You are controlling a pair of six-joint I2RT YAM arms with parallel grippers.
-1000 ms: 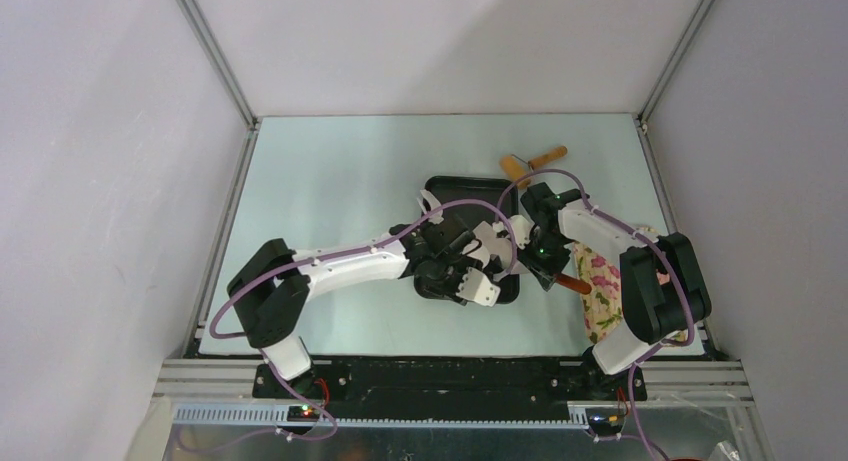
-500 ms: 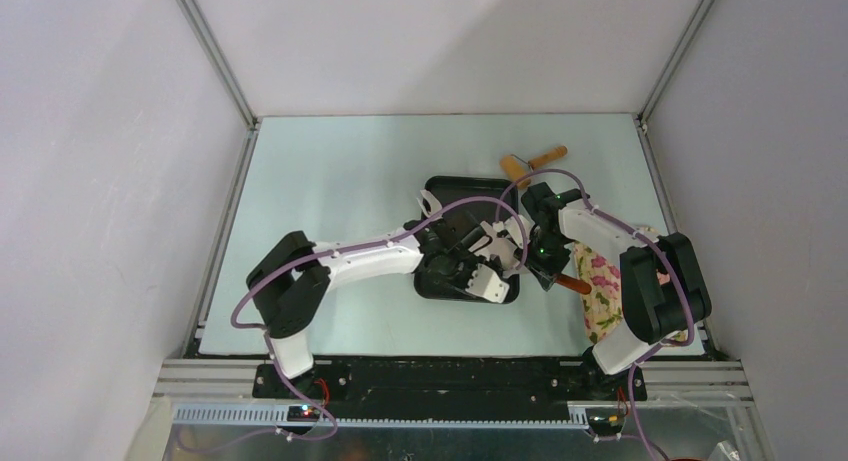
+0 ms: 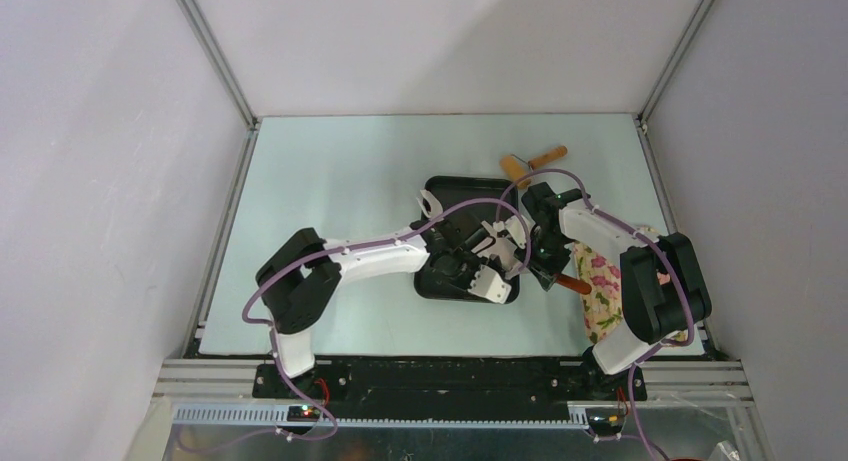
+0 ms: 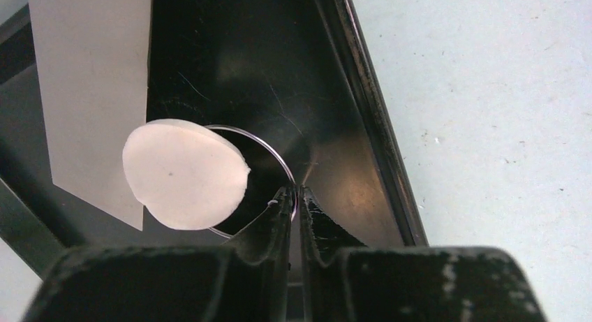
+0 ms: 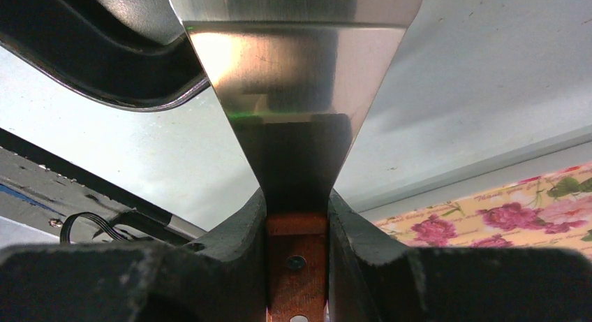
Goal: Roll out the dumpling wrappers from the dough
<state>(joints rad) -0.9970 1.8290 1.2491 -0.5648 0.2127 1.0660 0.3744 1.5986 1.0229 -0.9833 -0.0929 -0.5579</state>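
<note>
Inside the black tray, the left hand is pinching the thin rim of an open metal ring. Its fingers are sitting almost together, with only that rim between them. The dough, a flattened white disc, is lying over the ring on the side away from the fingers, well inside the tray. The right hand is clamping the wooden handle of a spatula, with the steel blade reaching over the tray's edge.

The left hand is gripping a narrow, slick edge, so the ring may be prone to slipping or tipping if lifted, dragging or folding the soft disc. Both arms are crowding the tray, so the blade could be knocking the left hand.

A pale green counter is carrying the tray. A rolling pin is lying just beyond the tray and a floral cloth to its right. Plain white walls are enclosing three sides.
</note>
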